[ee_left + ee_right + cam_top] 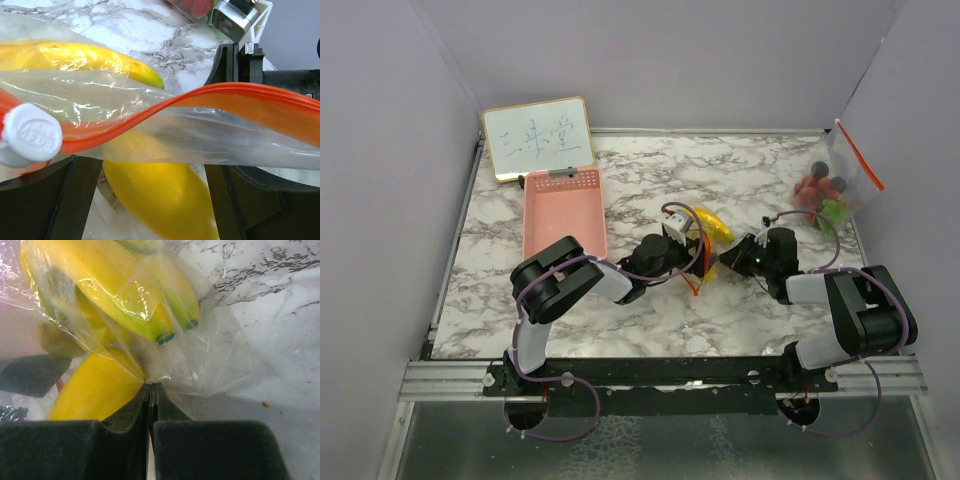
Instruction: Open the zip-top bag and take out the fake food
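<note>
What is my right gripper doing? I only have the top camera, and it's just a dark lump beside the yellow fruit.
Observer: In the right wrist view the right gripper is shut, its jaws pinching a fold of the clear zip-top bag.
Operator: And the left one?
Observer: The left gripper is open. The bag's orange zip strip runs across the gap between its spread fingers, not clamped.
Operator: Where's the slider?
Observer: The white slider sits on that strip, at the left edge of the left wrist view.
</note>
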Controlling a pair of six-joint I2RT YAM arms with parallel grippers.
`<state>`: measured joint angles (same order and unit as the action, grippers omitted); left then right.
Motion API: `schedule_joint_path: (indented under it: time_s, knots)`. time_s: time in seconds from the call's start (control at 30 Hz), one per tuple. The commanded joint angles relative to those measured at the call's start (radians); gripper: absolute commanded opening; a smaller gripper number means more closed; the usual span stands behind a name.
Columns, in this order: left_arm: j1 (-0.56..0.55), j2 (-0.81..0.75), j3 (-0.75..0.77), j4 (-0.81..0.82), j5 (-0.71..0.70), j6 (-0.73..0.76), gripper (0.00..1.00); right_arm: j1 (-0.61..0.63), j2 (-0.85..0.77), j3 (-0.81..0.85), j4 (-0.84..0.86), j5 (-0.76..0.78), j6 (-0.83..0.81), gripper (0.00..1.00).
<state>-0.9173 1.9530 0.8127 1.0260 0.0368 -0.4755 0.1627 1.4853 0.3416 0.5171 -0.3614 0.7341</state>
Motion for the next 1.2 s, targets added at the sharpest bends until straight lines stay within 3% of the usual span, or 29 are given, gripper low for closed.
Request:
schedule_joint_path:
  time_s: [0.0,0.1,0.27,0.53,0.7,0.87,1.17]
  knots:
    - [0.002,0.041,0.046,-0.019,-0.012,0.020,0.85,0.006,-0.015,-0.014,0.053,-0.060,0.017,0.02]
    - [0.003,0.041,0.027,-0.012,0.001,0.010,0.82,0.005,-0.046,0.002,0.013,-0.041,0.007,0.02]
    - [0.003,0.008,-0.041,0.006,0.028,-0.013,0.70,0.004,-0.076,0.017,-0.019,-0.012,-0.005,0.02]
    - [0.003,-0.058,-0.138,-0.022,0.014,-0.047,0.71,0.006,-0.135,0.024,-0.077,0.055,-0.042,0.02]
    - [0.003,-0.020,-0.109,0.015,0.077,-0.089,0.64,0.004,-0.140,0.024,-0.080,0.046,-0.041,0.02]
    - [0.009,0.011,-0.067,0.045,0.148,-0.127,0.35,0.005,-0.153,0.016,-0.086,0.051,-0.048,0.02]
    - [0.107,-0.075,-0.139,0.050,0.218,-0.211,0.33,0.004,-0.193,0.047,-0.165,0.132,-0.105,0.02]
